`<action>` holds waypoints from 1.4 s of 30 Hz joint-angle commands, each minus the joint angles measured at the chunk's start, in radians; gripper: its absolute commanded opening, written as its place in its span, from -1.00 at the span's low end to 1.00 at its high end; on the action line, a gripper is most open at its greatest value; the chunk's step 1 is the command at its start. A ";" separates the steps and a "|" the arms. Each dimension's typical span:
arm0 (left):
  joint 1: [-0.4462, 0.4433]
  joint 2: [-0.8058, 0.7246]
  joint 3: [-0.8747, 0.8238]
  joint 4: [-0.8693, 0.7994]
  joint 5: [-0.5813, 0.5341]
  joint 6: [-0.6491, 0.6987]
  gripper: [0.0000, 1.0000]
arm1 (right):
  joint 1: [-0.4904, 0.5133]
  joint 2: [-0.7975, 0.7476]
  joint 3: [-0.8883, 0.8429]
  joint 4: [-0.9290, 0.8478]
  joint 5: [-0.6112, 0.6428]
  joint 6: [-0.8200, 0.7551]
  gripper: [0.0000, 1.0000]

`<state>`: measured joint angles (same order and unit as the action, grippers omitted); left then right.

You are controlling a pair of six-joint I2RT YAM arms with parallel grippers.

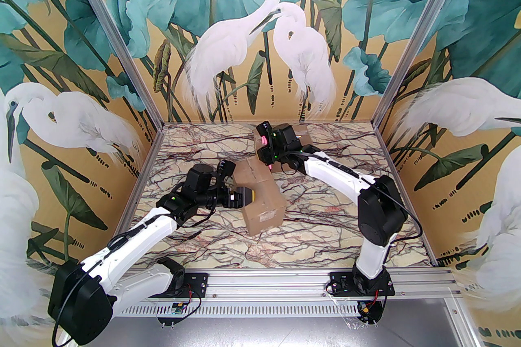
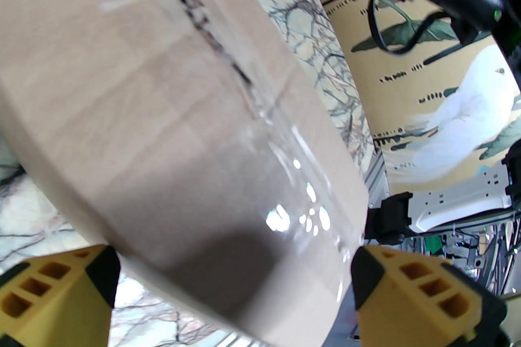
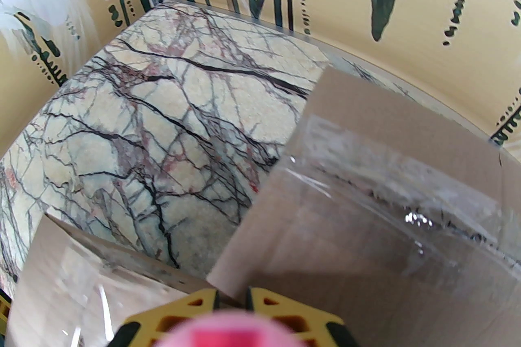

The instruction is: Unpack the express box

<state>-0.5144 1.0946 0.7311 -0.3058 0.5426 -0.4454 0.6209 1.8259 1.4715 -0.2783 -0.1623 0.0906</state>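
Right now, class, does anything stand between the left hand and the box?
Nothing visible does. The left hand is open, its fingers flanking the box at its taped end, with no other thing between them.

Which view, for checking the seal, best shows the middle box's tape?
Left wrist: the tape glints close up on the box. Top external shows the whole box, tape indistinct; right wrist, perhaps its blurred taped corner.

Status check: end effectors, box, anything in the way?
Left end effector open, straddling box end. Right end effector shut on pink tool, at corner of second box. Tape on both.
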 commanded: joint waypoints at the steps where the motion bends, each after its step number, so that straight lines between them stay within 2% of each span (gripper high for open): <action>1: -0.024 0.015 -0.002 0.085 0.019 -0.041 0.99 | 0.006 0.019 0.053 -0.035 -0.023 -0.036 -1.00; 5: -0.028 -0.014 0.022 0.038 -0.034 -0.022 0.99 | 0.005 -0.010 0.078 -0.090 0.072 -0.062 -1.00; 9: -0.024 -0.108 0.089 -0.112 -0.174 0.091 0.96 | 0.005 -0.111 0.056 -0.083 0.141 -0.075 -1.00; 11: 0.012 -0.129 0.136 -0.161 -0.184 0.139 0.90 | 0.004 -0.161 0.026 -0.050 0.161 -0.074 -1.00; 14: 0.118 -0.096 0.215 -0.191 -0.132 0.180 0.67 | 0.006 -0.218 -0.008 0.004 0.170 -0.053 -1.00; 15: 0.146 -0.072 0.241 -0.191 -0.120 0.196 0.52 | 0.006 -0.232 -0.020 0.032 0.150 -0.044 -1.00; 19: 0.214 0.079 0.344 -0.202 -0.085 0.251 0.10 | 0.032 -0.257 -0.065 0.162 0.103 -0.019 -1.00; 20: 0.225 0.112 0.362 -0.203 -0.062 0.260 0.05 | 0.043 -0.253 -0.070 0.191 0.097 -0.023 -1.00; 22: 0.241 0.174 0.392 -0.201 -0.027 0.286 0.04 | 0.071 -0.234 -0.074 0.231 0.095 -0.034 -1.00; 27: 0.287 0.253 0.409 -0.164 -0.028 0.329 -0.08 | 0.115 -0.183 -0.098 0.360 0.092 -0.026 -1.00; 30: 0.322 0.277 0.394 -0.122 0.042 0.322 -0.10 | 0.137 -0.146 -0.106 0.431 0.101 -0.015 -1.00; 34: 0.326 0.322 0.392 -0.097 0.109 0.336 -0.11 | 0.171 -0.093 -0.109 0.507 0.145 -0.051 -1.00; 42: 0.329 0.410 0.403 -0.108 0.175 0.366 -0.03 | 0.186 -0.042 -0.104 0.570 0.181 -0.042 -1.00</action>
<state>-0.1898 1.4853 1.1175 -0.4206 0.6594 -0.1093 0.8059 1.7695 1.3685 0.2165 -0.0105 0.0479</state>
